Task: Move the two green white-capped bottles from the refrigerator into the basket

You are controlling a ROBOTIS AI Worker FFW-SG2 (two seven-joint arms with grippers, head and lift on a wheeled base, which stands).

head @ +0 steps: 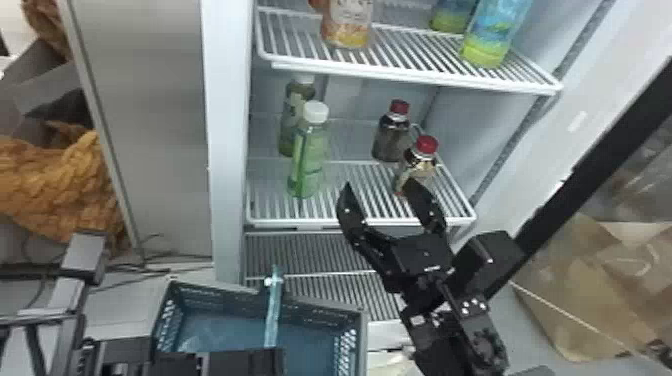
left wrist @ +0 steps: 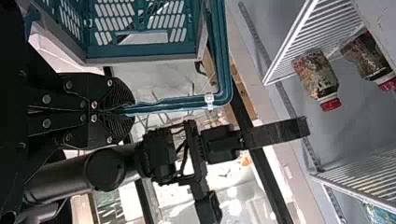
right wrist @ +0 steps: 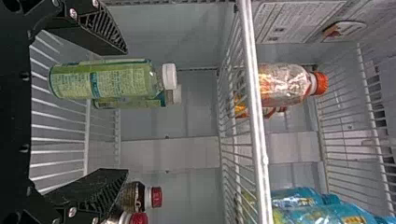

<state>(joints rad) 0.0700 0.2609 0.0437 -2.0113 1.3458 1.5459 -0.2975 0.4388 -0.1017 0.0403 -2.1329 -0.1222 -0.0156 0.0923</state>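
The two green white-capped bottles stand upright on the middle shelf [head: 280, 220] of the refrigerator [head: 227, 100], just left of the top centre of the head view. The front bottle [head: 310, 150] partly covers the rear bottle [head: 291, 125] behind it.

My right gripper [head: 378, 184] is at the front of that shelf, right of centre in the frame, its two fingers spread wide with nothing between them. The fingertips point into the refrigerator, and the nearer one is apart from the front bottle. To the right of the green pair, two red-capped bottles [head: 391, 142] stand one ahead of the other, and my other finger overlaps the front one in the head view.

At the bottom of the frame, left of centre, sits the basket [head: 325, 302]. My left gripper [head: 245, 362] is at its near side; in the left wrist view its fingers are pressed together on the basket's handle [left wrist: 173, 105].

On the upper shelf [head: 415, 75] stand an orange-labelled bottle [head: 346, 25] and, farther right, two blue-and-green bottles [head: 487, 42].
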